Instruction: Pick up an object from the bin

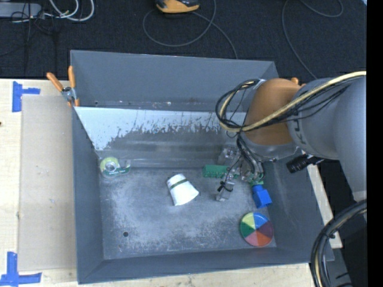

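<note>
Gripper (223, 190) is seen low over the bin (149, 244) floor, right of centre, just beside a flat green piece (212, 171), between white cup (181, 190) and blue block (260, 195). Whether it is spread or closed cannot be told. 0 things are seen held; grasp and lift are judged left.

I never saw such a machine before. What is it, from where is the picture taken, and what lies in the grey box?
It is a robot arm, photographed by one camera from above and slightly sideways; it reaches in from the picture's right. Its tip, the end effector, is the grasping part, low inside the grey metal bin. Nearest to it lie a green flat piece and a blue block. Farther away are a white cup, a many-coloured disc and a small greenish round thing. Whether anything is held, I cannot tell.
</note>
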Tool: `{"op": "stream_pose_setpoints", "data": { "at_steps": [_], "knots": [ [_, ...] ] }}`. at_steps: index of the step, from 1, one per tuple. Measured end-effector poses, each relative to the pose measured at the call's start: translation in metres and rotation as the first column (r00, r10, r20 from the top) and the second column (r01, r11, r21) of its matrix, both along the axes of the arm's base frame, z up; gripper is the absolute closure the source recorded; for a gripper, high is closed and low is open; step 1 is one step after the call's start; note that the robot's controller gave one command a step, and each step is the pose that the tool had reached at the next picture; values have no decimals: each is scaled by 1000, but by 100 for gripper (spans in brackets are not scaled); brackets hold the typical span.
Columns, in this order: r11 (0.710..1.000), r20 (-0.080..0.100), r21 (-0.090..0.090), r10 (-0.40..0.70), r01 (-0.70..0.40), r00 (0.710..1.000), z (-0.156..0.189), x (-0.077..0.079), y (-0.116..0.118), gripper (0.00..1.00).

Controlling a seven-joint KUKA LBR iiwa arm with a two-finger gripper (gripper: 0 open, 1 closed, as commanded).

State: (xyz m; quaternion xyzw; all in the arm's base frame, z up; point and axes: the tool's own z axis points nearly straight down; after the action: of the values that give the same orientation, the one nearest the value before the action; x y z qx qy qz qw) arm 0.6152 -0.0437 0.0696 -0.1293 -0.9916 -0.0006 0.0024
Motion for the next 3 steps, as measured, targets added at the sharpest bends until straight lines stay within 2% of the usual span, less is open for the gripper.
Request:
{"op": "stream_pose_setpoints", "data": {
  "at_steps": [1,2,3],
  "knots": [
    [1000,2,-2,28,-28,1000,0,6,-10,0],
    [998,1,0,-64,64,998,1,7,-15,100],
    [998,1,0,-63,63,998,1,7,-15,100]
  ]
}}
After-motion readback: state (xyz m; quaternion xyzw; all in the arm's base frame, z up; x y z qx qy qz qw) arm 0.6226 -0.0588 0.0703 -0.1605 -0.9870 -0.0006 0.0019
